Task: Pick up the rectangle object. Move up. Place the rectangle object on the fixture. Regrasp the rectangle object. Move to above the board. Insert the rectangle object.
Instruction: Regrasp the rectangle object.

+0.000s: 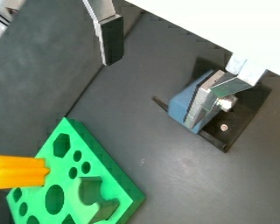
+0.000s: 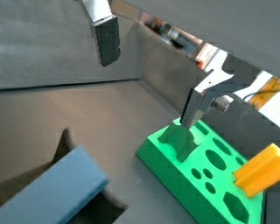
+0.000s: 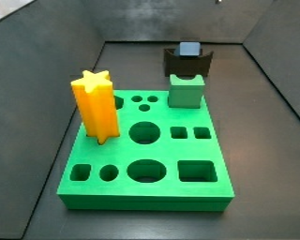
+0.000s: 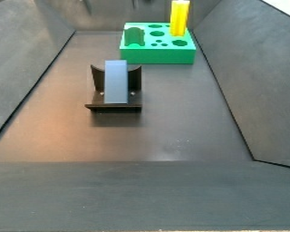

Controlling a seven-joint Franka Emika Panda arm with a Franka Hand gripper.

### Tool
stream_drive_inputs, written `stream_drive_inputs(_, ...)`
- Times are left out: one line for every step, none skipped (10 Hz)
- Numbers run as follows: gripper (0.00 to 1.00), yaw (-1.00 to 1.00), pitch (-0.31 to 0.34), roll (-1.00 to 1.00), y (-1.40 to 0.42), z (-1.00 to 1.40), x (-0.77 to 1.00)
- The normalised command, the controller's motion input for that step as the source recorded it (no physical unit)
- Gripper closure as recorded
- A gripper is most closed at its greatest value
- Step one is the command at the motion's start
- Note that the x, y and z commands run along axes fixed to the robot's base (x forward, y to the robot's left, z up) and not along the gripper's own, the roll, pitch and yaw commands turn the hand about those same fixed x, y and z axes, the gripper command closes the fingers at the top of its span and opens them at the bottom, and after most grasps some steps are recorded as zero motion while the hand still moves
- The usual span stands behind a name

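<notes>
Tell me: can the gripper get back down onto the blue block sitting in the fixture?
Probably yes. The gripper hangs open above, holding nothing, and the blue block leans in the fixture with its upper part exposed and nothing over it.

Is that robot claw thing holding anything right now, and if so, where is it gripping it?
Nothing is held. The end effector hangs open above the floor, its fingers apart with nothing between them. The rectangle object rests on the fixture, untouched.
</notes>
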Motion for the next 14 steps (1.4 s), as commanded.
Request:
stream_drive_inputs(0.0, 0.0, 0.004, 1.0, -0.32, 0.06, -0.04)
stream_drive_inputs(0.0, 0.0, 0.001, 1.0, -0.07, 0.02, -0.02)
stream_drive_inputs(0.0, 0.0, 0.0, 1.0, -0.01, 0.05, -0.03)
stream_drive_inputs(0.0, 0.0, -0.007, 1.0, -0.04, 0.01, -0.03)
stream_drive_inputs(0.0, 0.0, -0.01, 1.0, -0.04, 0.01, -0.04)
stream_drive_inputs(0.0, 0.01, -0.019, 1.0, -0.03, 0.02, -0.04)
stream_drive_inputs(0.0, 0.01, -0.024, 1.0, -0.02, 0.01, -0.05)
stream_drive_inputs(0.0, 0.01, -0.034, 1.0, -0.02, 0.0, -0.04)
stream_drive_inputs(0.0, 0.01, -0.038, 1.0, -0.02, 0.0, -0.03)
stream_drive_inputs(0.0, 0.01, -0.043, 1.0, -0.02, 0.01, -0.03)
stream_drive_inputs(0.0, 0.01, -0.045, 1.0, -0.01, 0.01, -0.03)
stream_drive_inputs(0.0, 0.01, -0.042, 1.0, -0.02, 0.01, -0.03)
stream_drive_inputs(0.0, 0.01, -0.039, 1.0, -0.02, 0.01, -0.02)
stream_drive_inputs(0.0, 0.01, -0.033, 1.0, -0.02, 0.01, 0.0)
